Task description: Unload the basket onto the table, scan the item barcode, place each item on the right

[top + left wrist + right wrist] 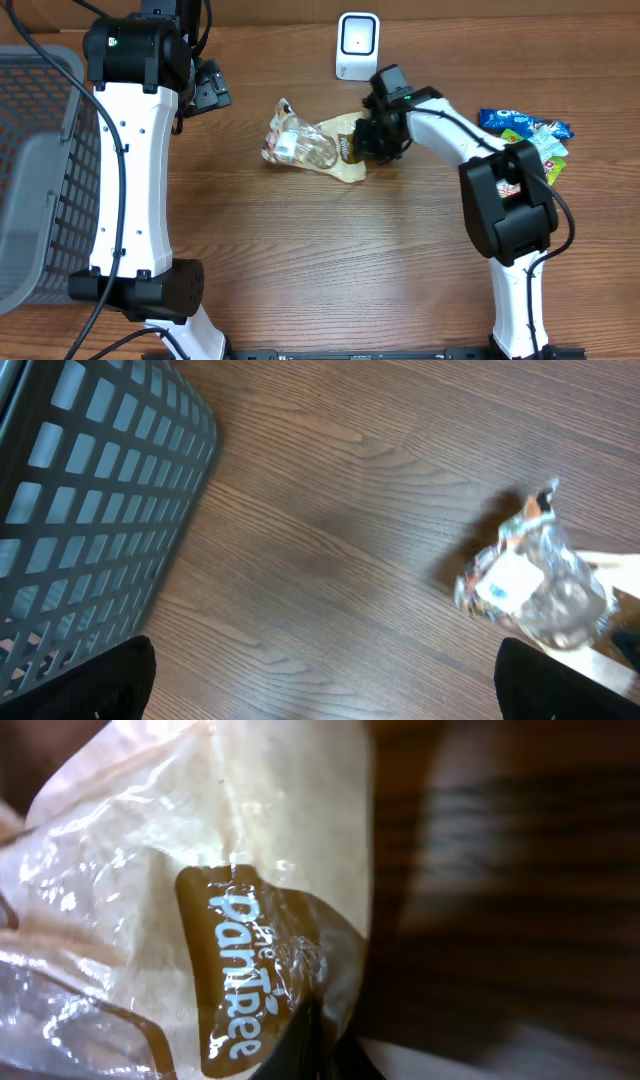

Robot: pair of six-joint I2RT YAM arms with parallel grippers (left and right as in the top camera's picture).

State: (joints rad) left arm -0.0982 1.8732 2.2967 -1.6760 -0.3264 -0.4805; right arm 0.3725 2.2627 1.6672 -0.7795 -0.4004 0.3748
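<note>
While right end effector pinches edge of snack bag, it lies on counter nr scanner; left end effector spread wide, idle. Grab looks done; lift + scan not yet done.

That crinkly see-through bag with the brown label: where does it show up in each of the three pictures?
Overhead: the bag lies mid-table, its right end at the right gripper.
Left wrist: the bag is at the right edge.
Right wrist: the bag fills the left half, close up.
Shared landmark: the wooden table under it.
</note>
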